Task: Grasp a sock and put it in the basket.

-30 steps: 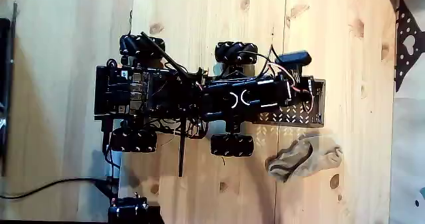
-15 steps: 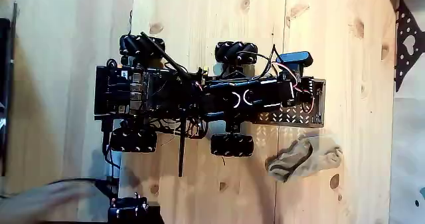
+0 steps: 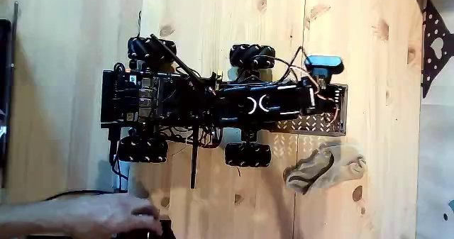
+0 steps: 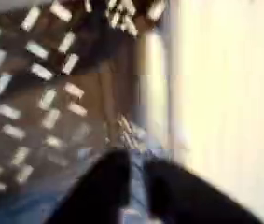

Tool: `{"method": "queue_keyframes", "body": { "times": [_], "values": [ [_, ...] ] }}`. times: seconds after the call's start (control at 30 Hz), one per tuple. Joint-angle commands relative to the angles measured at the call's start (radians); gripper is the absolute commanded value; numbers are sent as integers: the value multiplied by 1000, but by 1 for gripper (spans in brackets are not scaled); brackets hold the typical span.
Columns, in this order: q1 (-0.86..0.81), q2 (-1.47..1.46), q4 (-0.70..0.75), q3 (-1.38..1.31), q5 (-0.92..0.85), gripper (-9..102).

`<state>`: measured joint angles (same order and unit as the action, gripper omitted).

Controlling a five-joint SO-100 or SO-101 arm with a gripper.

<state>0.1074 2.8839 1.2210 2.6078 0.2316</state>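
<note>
Pale knotty pine makes up the bench, and on it lies the small, crumpled beige-grey fabric sock, just beside the perforated black metal basket at the front of the black wheeled robot base in the fixed view. The sock lies loose, untouched by the arm.

The black arm stretches over the basket, off to one side of the sock, so a reach from here could, I judge, close on bare wood or snag only a fold that slips free. A person's hand at the lower edge rests near the cables; a nudge there could shift the base.

The gripper appears in the wrist view as a dark blur above the basket's perforations; I cannot tell whether its jaws are apart or together. The basket's floor is mostly covered by the arm.
</note>
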Motion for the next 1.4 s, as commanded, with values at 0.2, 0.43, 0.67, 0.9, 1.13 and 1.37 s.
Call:
{"method": "queue_keyframes", "body": {
  "times": [0.2, 0.43, 0.67, 0.9, 1.13, 1.37],
  "values": [
    [-41, -652, 186, -781, 242, 0],
    [-169, -1118, 44, -1078, 253, 0],
    [-334, -1414, -290, -1098, 167, 0],
    [-446, -1488, -396, -1098, -103, 0],
    [-376, -1318, -348, -1147, -98, 0],
    [-367, -1235, 6, -1365, 89, 0]
  ]
}}
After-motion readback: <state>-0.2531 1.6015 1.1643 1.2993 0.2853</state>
